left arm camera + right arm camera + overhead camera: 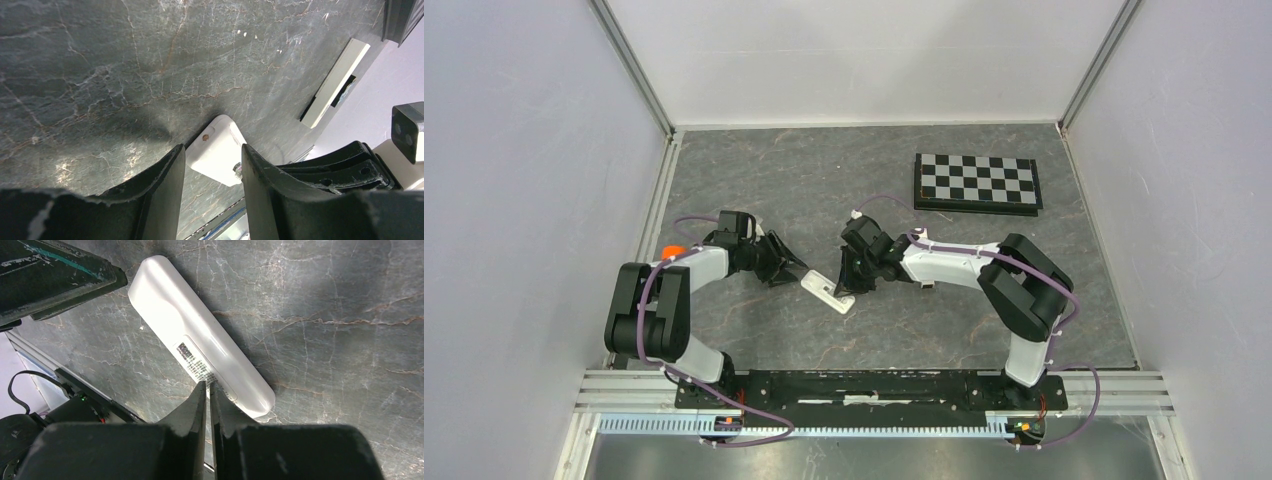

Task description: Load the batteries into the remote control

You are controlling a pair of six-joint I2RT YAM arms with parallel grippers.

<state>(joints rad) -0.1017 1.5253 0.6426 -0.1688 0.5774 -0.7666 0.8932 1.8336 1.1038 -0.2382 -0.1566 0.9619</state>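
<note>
**Loading not yet begun: remote lying back-up between both grippers**

The remote control point(828, 293) is lying flat on the table point(754, 180), well apart from the checkerboard point(977, 183). It is sitting nearer the arm bases than that board and off to the board's left.

Its back is facing up, showing a small printed label point(192, 360) and a seam around what looks like the battery cover. Judging by that seam, the cover is sitting in place. No batteries are showing in any view, so the whole job seems to be waiting: opening the recess, fetching the cells and seating them.

The remote's long axis is running diagonally. One end is pointing away from the checkerboard, toward the left gripper point(212, 148). The other end is pointing toward the arm bases, lying under the right gripper point(207, 387).

The left gripper, on the side of the remote farther from the checkerboard, is holding its fingers apart, with a rounded corner of the remote showing in the gap. Whether they are pressing on the casing cannot be told.

The right gripper, coming in from the checkerboard's side, is keeping its fingers drawn together to a hairline slit with nothing visible between them. Its tips are resting at or just over the cover area beside the label, probably getting ready to push the cover off.
</note>
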